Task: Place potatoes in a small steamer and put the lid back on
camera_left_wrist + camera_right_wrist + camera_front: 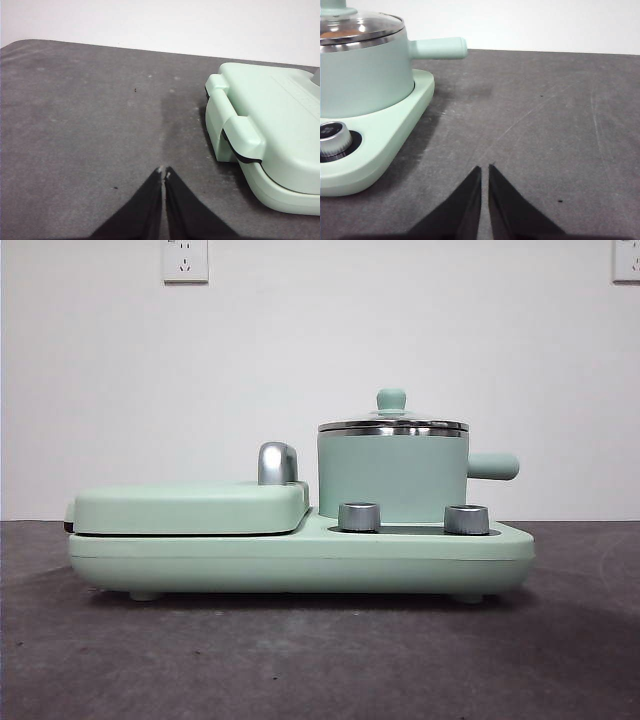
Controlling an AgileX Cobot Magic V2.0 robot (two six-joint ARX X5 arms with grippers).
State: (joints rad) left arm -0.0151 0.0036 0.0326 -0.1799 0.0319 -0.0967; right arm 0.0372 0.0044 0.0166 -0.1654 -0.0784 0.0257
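The small steamer [392, 475] stands on the right half of a mint-green appliance base [300, 562], its stubby handle [495, 466] pointing right. The glass lid [392, 424] with its green knob sits on the steamer's rim. In the right wrist view a tan-brown patch, probably the potato [341, 33], shows through the lid [365, 22] inside the steamer [365, 75]. My right gripper [485, 169] is shut and holds nothing, low over the table to the right of the base. My left gripper [164, 172] is shut and holds nothing, over the table left of the appliance.
A flat green griddle cover [190, 508] [280, 115] fills the base's left half, with a chrome handle at its right end. Two steel dials [360, 516] [466, 519] sit at the front of the base. Dark grey table [300, 660] surrounds it, white wall behind.
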